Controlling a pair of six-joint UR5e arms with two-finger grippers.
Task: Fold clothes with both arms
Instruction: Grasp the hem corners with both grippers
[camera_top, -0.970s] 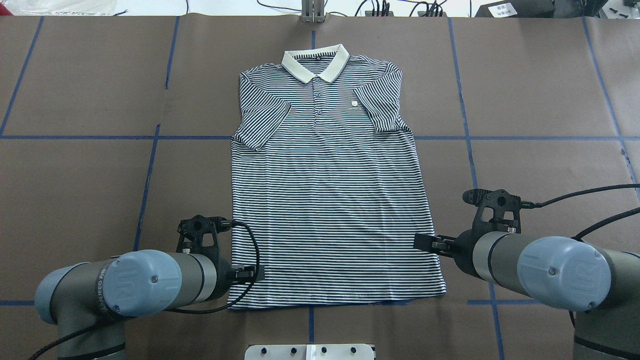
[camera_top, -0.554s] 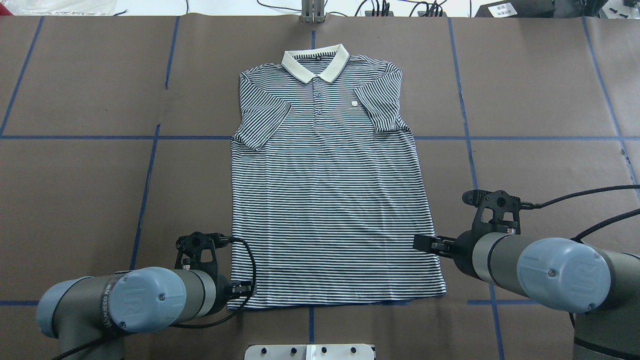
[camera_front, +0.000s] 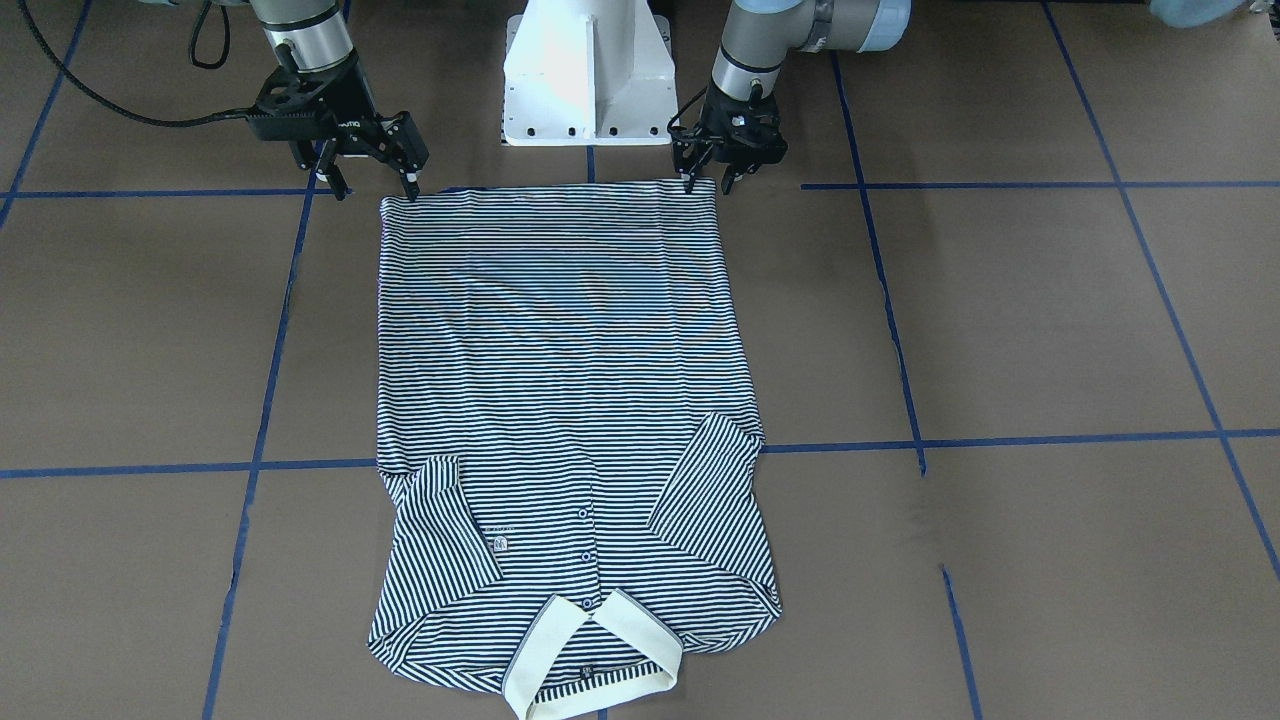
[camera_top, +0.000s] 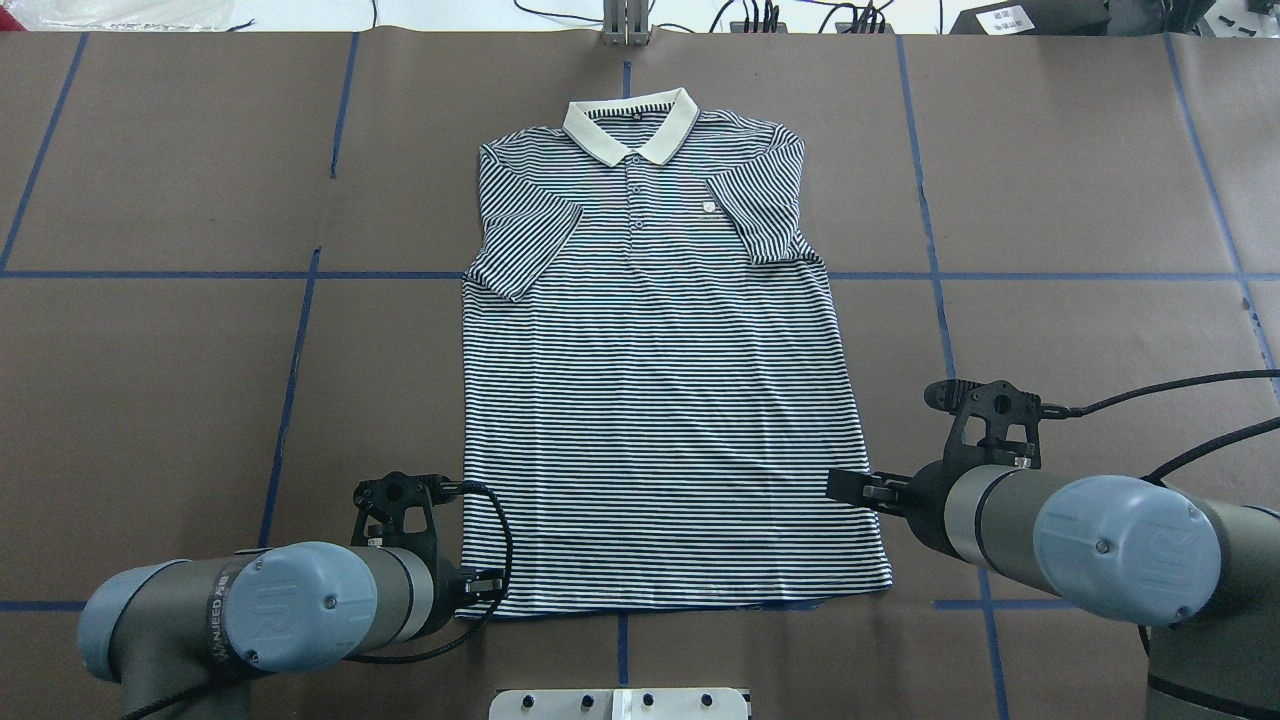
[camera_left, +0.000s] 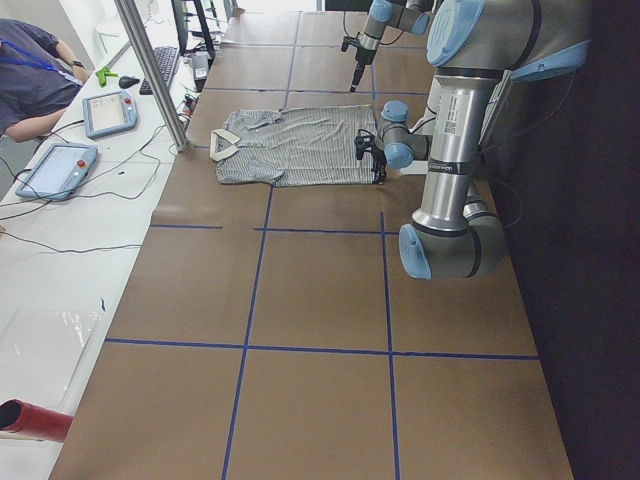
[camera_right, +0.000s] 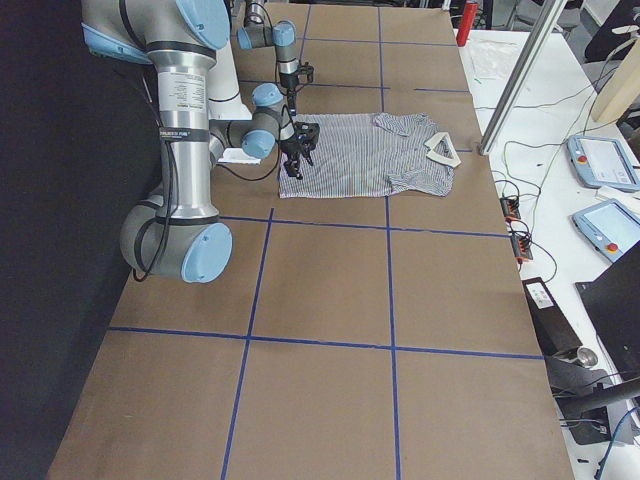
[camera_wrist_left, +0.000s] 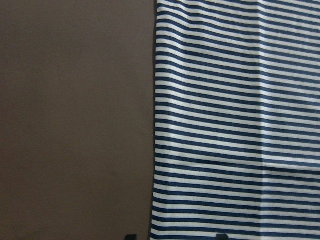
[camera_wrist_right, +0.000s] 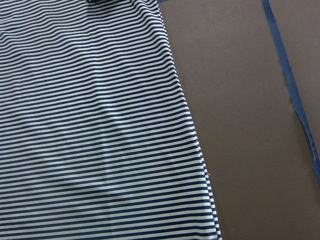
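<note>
The navy-and-white striped polo shirt (camera_top: 650, 400) lies flat and face up on the brown table, its cream collar (camera_top: 630, 125) far from me and both short sleeves folded in over the chest. My left gripper (camera_front: 708, 186) is open just above the hem corner on my left side; the left wrist view shows the shirt (camera_wrist_left: 235, 125) edge running between its fingertips. My right gripper (camera_front: 376, 192) is open wide and hangs over the other hem corner, well above the cloth. Neither gripper holds any fabric. The right wrist view shows the shirt (camera_wrist_right: 90, 125) and its side edge.
The white pedestal base (camera_front: 585, 70) stands just behind the hem. Blue tape lines (camera_top: 290, 380) divide the brown table cover. A metal post (camera_top: 625, 25) and cables sit at the far edge. A person (camera_left: 30, 75) and tablets (camera_left: 60, 165) are at a side bench.
My left arm has drawn back along the shirt's side edge toward the hem corner. The right arm and the shirt have stayed still.
</note>
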